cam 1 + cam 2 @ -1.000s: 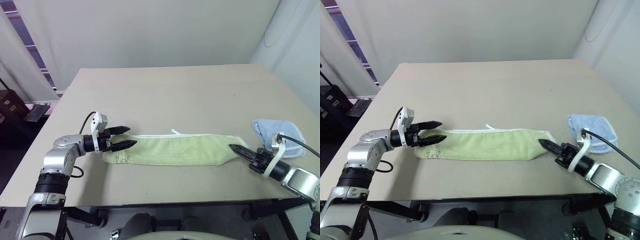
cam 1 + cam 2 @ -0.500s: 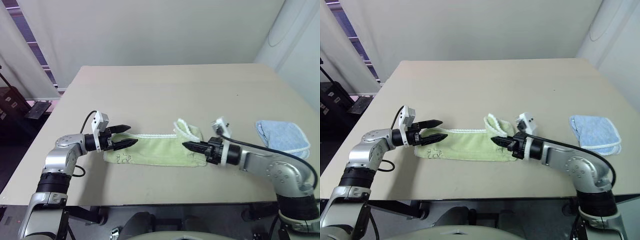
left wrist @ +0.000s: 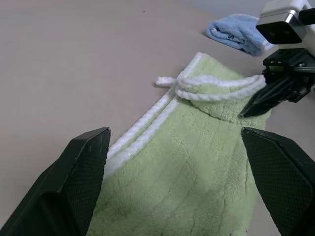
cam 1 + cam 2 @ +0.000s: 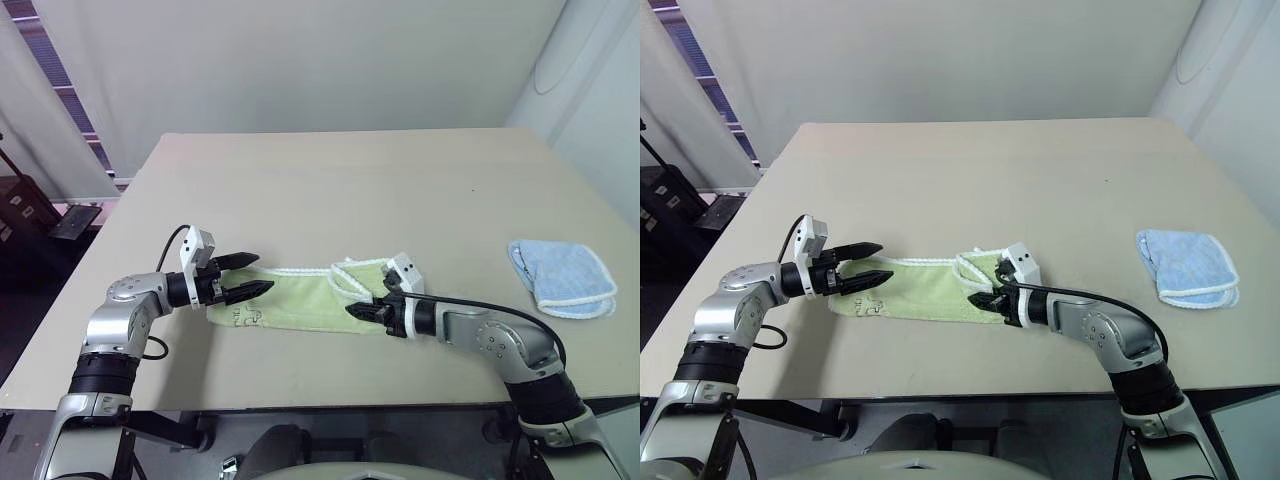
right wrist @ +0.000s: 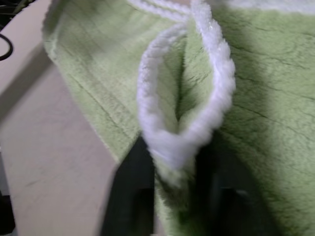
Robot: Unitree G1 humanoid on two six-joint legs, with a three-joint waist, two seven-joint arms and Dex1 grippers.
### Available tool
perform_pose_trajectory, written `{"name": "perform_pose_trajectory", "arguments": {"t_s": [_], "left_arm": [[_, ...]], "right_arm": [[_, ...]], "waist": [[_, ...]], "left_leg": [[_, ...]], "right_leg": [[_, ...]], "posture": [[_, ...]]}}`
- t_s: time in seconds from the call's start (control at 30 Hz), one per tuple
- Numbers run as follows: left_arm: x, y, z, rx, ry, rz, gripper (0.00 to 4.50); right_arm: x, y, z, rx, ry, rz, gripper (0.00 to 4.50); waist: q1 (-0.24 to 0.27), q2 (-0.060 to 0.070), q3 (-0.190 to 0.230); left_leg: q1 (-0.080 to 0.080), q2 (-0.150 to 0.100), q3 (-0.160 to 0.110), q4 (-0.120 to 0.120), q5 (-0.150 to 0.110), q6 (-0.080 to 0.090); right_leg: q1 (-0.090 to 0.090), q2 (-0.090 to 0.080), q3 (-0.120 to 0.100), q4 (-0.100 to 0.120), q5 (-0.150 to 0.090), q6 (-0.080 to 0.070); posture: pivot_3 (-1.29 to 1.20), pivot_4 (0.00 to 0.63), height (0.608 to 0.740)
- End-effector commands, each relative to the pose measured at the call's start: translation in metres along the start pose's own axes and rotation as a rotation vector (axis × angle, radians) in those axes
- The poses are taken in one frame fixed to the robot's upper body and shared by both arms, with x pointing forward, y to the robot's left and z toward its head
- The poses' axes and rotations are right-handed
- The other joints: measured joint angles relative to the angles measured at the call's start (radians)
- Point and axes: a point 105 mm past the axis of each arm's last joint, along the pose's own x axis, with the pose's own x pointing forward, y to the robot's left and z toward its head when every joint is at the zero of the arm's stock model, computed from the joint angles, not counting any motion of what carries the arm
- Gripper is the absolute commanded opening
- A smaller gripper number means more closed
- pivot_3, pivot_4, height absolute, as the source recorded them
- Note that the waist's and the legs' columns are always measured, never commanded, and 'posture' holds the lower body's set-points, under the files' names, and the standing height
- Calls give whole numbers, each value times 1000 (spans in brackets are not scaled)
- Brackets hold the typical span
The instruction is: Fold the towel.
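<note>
**Right end of the towel doubled over toward the middle**

The light-green terry towel with white stitched edging (image 4: 300,298) lies in the lower centre of the frame on the beige table (image 4: 330,190), long axis left to right. Its right end is lifted over the middle, evidently to fold about a third of the strip over. The right gripper (image 4: 362,310) has its black fingers around that white-edged fold. The left gripper (image 4: 250,276) holds its fingers wide apart over the left end. A folded light-blue cloth (image 4: 560,277) sits at the right edge.

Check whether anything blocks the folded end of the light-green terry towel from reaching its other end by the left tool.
Nothing visible does. The light-green terry towel lies flat between its white-edged folded end at the right tool and the open left tool. The light-blue cloth lies well off to the right on the tan table.
</note>
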Motion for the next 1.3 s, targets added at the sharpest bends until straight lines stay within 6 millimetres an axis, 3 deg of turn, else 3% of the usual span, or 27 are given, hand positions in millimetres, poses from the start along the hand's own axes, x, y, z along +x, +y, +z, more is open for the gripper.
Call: {"name": "perform_pose_trajectory", "arguments": {"t_s": [0.03,0.17,0.23,0.33,0.47,0.57,0.67,0.7,0.73,0.87,1.03,1.2,1.3], "left_arm": [[-1,-1,25,38,-77,-22,4500],[-1,-1,31,38,-97,-37,4500],[0,-2,40,10,-134,-62,4500],[7,-8,55,-12,-177,-125,3890],[38,-24,68,7,-207,-258,2408],[56,-35,66,10,-187,-334,1275],[82,-54,51,31,-111,-424,181],[89,-57,45,43,-84,-437,0],[94,-61,37,54,-55,-457,0],[113,-72,1,102,69,-499,0],[128,-67,-32,90,177,-451,0],[126,-76,-50,110,232,-495,0],[128,-73,-34,64,152,-468,0]], "right_arm": [[-9,22,27,-29,-117,104,2448],[-40,35,49,8,-269,226,3932],[-58,36,60,53,-340,276,3932],[-77,31,72,-69,-439,199,3979],[-74,-4,69,-35,-483,43,3000],[-67,-8,63,-36,-480,42,1838],[-53,-11,51,-22,-431,53,739],[-49,-13,46,2,-401,65,355],[-45,-17,41,6,-373,57,29],[-30,-31,25,-18,-308,3,29],[-15,-38,2,-30,-225,-18,29],[-5,-43,-16,-67,-148,-33,29],[-9,-41,-5,-74,-182,-18,29]], "waist": [[-1,0,0],[1,0,0],[3,0,0],[6,0,0],[5,-1,0],[5,-1,-1],[-2,-1,-1],[-2,-1,-1],[-2,-1,-1],[-1,-1,-1],[-1,-1,-1],[-1,-2,-2],[0,-2,-2]], "left_leg": [[0,0,0,0,0,0],[0,0,0,0,0,1],[0,0,0,0,0,1],[0,0,0,1,0,0],[0,0,0,1,0,0],[0,0,0,2,0,1],[0,0,0,1,1,1],[0,0,0,1,1,1],[0,0,0,1,1,1],[2,0,0,2,1,0],[2,0,-1,3,1,0],[2,0,-1,4,1,0],[2,0,-1,4,1,0]], "right_leg": [[0,0,0,0,0,0],[0,0,0,0,0,0],[0,0,0,0,0,0],[1,0,0,0,0,0],[1,0,0,0,0,0],[2,0,0,0,1,1],[1,0,0,0,1,1],[1,0,0,1,1,1],[1,0,0,1,1,1],[2,0,0,2,1,0],[2,0,0,2,1,0],[2,1,0,3,1,1],[3,1,0,3,1,1]], "posture": [[0,0,740],[0,0,740],[0,0,740],[0,0,740],[0,0,740],[0,0,740],[0,0,740],[0,0,740],[0,0,740],[0,0,740],[0,0,740],[0,0,740],[0,0,740]]}}
